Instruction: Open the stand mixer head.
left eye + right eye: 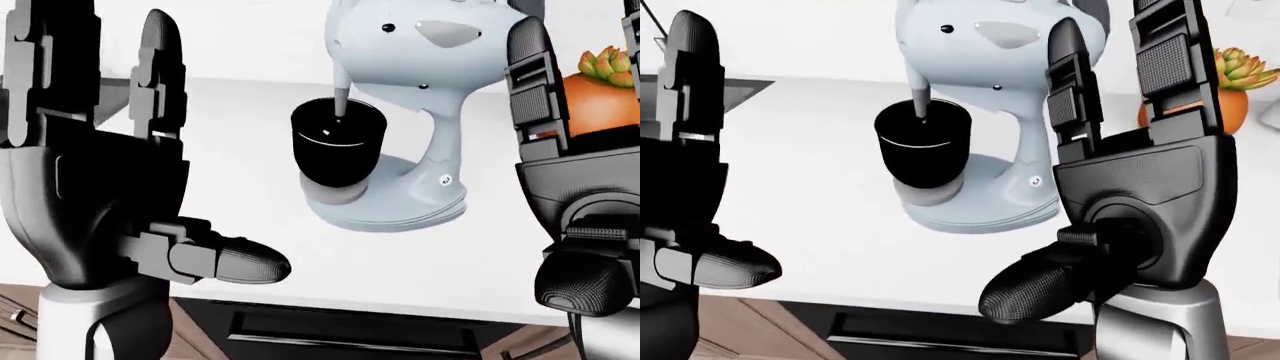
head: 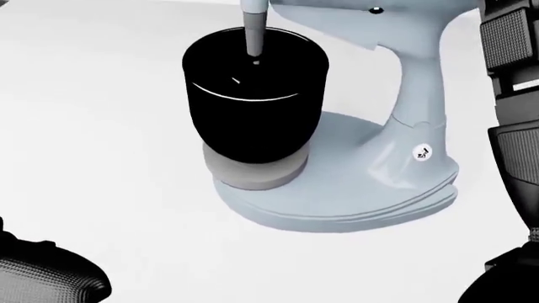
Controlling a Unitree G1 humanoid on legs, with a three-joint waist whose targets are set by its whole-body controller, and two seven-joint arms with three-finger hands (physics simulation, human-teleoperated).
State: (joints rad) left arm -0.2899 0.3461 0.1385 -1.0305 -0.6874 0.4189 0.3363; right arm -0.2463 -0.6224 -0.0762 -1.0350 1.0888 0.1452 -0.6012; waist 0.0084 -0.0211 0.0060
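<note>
A light blue-grey stand mixer (image 2: 404, 158) stands on the white counter (image 1: 230, 195). Its head (image 1: 420, 37) is down, with the beater shaft (image 2: 253, 28) reaching into the black bowl (image 2: 253, 101) on the base. My left hand (image 1: 150, 150) is raised at the left of the left-eye view, fingers spread open and empty, apart from the mixer. My right hand (image 1: 1090, 150) is raised at the right of the right-eye view, open and empty, in front of the mixer's column; I cannot tell whether it touches it.
An orange pot with a green succulent (image 1: 1232, 86) stands on the counter to the right of the mixer. A black oven with a bar handle (image 1: 340, 334) sits under the counter edge at the bottom of the eye views.
</note>
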